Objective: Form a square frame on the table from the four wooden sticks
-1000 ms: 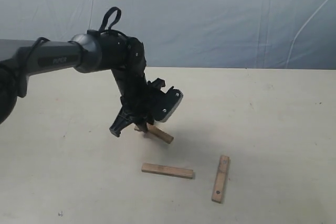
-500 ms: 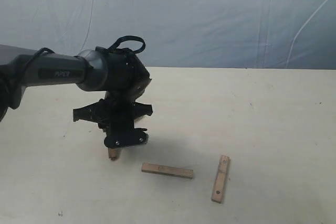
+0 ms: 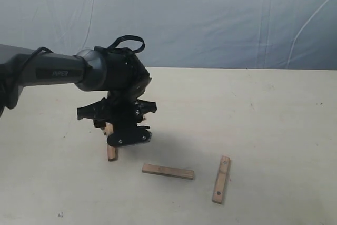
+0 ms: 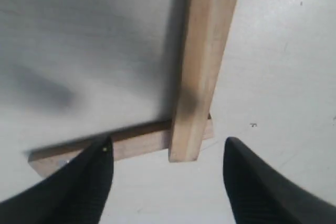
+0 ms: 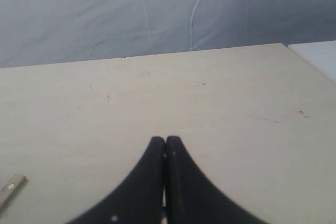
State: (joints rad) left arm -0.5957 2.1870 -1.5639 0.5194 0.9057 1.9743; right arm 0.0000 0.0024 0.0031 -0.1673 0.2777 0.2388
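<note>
a second back the left gripper [image 4: 169,141] had been nearer the middle of the table [image 3: 263,109] with a stick slanting under it. since then the left arm [image 3: 52,72] had swung left and rolled its wrist. the near stick [image 3: 110,148] now showed below the gripper, left of the other two, which hadn't budged. i counted three sticks from the side: that one, the flat stick [image 3: 167,171] and the holed stick [image 3: 221,179]. whether the lower stick [image 4: 131,142] in the left wrist view was a fourth, i couldn't tell. the arm reached in level, wrist bent down, fingers [image 4: 89,182] spread wide, gripping nothing. the right gripper [image 5: 166,140] was pressed closed, holding nothing.
</note>
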